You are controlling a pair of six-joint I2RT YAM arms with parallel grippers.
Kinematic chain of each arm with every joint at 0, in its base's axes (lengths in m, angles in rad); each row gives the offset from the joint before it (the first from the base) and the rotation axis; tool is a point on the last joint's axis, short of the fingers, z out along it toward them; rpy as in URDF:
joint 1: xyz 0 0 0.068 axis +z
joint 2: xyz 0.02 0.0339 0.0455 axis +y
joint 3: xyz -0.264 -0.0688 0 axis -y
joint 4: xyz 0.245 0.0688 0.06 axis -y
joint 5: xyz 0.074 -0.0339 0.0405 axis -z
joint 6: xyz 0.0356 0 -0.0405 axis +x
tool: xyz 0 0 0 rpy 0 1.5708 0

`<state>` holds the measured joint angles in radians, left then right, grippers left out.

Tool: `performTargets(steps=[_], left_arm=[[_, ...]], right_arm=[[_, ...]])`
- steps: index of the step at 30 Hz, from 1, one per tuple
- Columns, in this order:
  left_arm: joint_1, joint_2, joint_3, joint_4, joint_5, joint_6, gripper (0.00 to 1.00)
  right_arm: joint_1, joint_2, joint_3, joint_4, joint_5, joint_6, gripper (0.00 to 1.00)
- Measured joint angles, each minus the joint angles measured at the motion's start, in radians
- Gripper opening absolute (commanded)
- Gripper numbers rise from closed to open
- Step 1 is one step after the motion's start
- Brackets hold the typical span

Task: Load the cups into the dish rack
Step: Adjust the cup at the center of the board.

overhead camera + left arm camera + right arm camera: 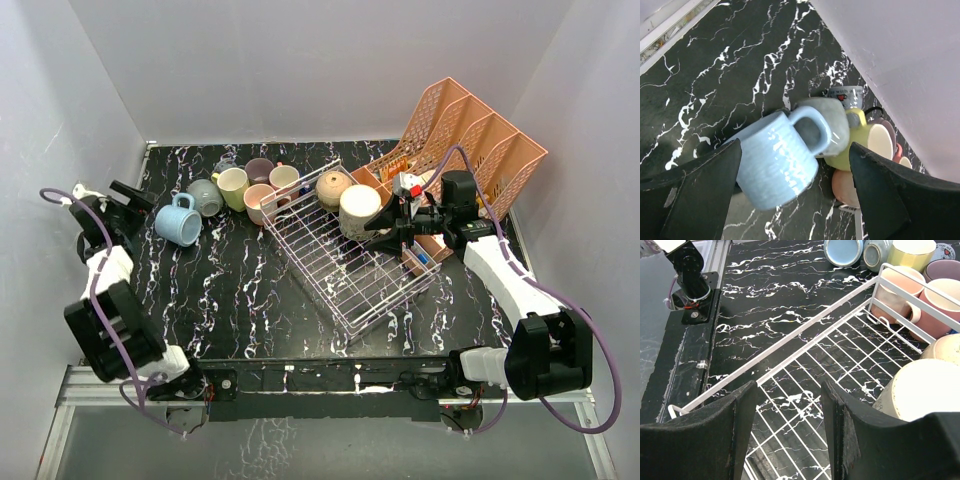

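The wire dish rack (385, 290) lies at mid table and holds a tan cup (332, 188) and a cream cup (358, 210) at its far end. My right gripper (385, 232) is open and empty over the rack floor (805, 365), beside the cream cup (925, 390). Several cups lie left of the rack: light blue (178, 220), grey-blue (205, 197), yellow (233, 187), mauve (259, 170), pink (260, 200). My left gripper (135, 205) is open, and the light blue cup (775, 160) lies on its side just ahead, between the fingers (700, 195).
A salmon-pink lattice organiser (460, 140) stands at the back right, behind my right arm. White walls close in the back and both sides. A small printed white mug (845, 92) sits behind the cluster by the back wall.
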<state>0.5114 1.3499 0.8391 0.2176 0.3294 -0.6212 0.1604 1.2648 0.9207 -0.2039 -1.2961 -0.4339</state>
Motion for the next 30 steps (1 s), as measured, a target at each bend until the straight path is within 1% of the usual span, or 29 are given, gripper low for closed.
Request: performTargets(steps=[4, 9, 12, 14, 17, 20, 22, 24, 30], left_arm=[[0.038, 0.148, -0.007, 0.100, 0.034, -0.034, 0.87], [0.050, 0.306, 0.002, 0.119, 0.081, -0.021, 0.87], [0.050, 0.354, 0.033, 0.133, 0.142, -0.014, 0.86], [0.050, 0.365, 0.040, 0.135, 0.173, -0.007, 0.84], [0.050, 0.365, 0.034, 0.140, 0.217, -0.011, 0.79], [0.050, 0.354, 0.013, 0.150, 0.246, -0.024, 0.78], [0.051, 0.329, -0.013, 0.148, 0.263, -0.035, 0.75], [0.051, 0.283, -0.051, 0.149, 0.273, -0.047, 0.74], [0.051, 0.073, -0.206, 0.166, 0.314, -0.109, 0.70]], right_arm=[[0.000, 0.000, -0.001, -0.008, -0.002, -0.015, 0.56], [0.000, 0.000, -0.001, -0.018, -0.002, -0.035, 0.56], [0.000, 0.000, -0.001, -0.024, -0.002, -0.040, 0.56], [0.000, 0.000, -0.001, -0.024, -0.003, -0.042, 0.56], [0.000, 0.000, -0.001, -0.025, -0.003, -0.045, 0.56], [0.000, 0.000, -0.001, -0.025, -0.003, -0.047, 0.56], [0.000, 0.000, -0.001, -0.025, -0.003, -0.049, 0.56], [0.000, 0.000, -0.001, -0.025, -0.005, -0.051, 0.56], [0.000, 0.000, -0.001, -0.026, -0.005, -0.058, 0.56]])
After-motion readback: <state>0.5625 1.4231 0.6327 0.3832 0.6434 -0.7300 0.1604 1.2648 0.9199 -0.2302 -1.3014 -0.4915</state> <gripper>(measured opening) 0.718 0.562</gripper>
